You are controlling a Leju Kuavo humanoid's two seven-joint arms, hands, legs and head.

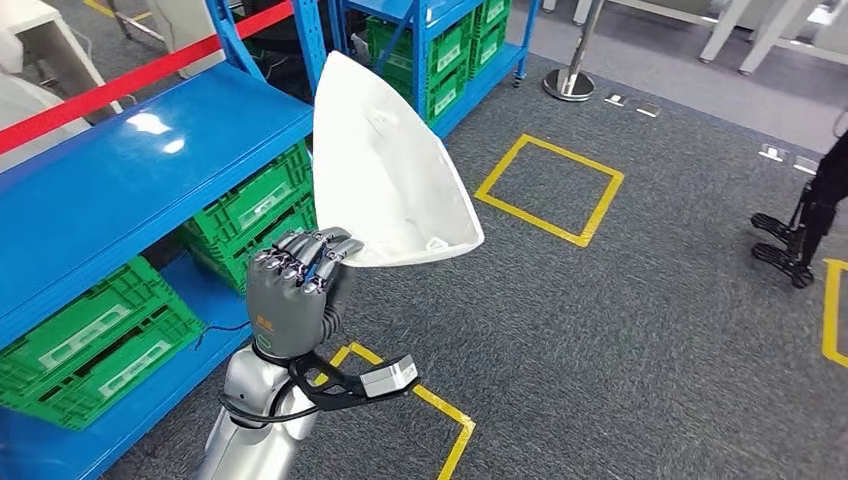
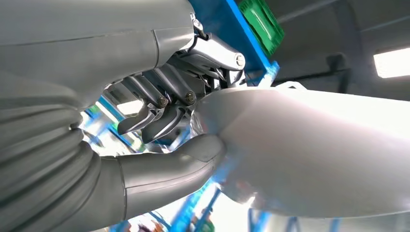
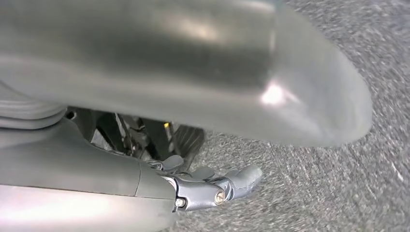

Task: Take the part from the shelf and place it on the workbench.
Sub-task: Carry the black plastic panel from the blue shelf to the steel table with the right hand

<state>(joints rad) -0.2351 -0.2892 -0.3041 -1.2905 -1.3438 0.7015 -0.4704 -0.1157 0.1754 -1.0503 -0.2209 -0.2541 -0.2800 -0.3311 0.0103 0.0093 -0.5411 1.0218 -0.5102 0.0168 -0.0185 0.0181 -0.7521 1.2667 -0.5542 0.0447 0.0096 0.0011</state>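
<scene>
The left robot hand [image 1: 295,290] grips the white part [image 1: 385,165] by its lower corner, raised beside the blue shelf [image 1: 120,190]. The right robot hand [image 3: 208,186] hangs over grey carpet, whether apart or together unclear.

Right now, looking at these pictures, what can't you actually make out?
- Workbench: I can't find it.
- Blue shelf: cut off by the head view's left edge.
- Left hand fingertips: behind the white part.
- Right hand: blurred, mostly hidden by its grey cover; whether it is open or shut is unclear.

A warehouse or factory floor: blue steel shelving [image 1: 120,190] at left stacked with green crates [image 1: 95,345] (labelled), yellow floor markings [image 1: 548,188] on grey carpet [image 1: 640,330].
</scene>
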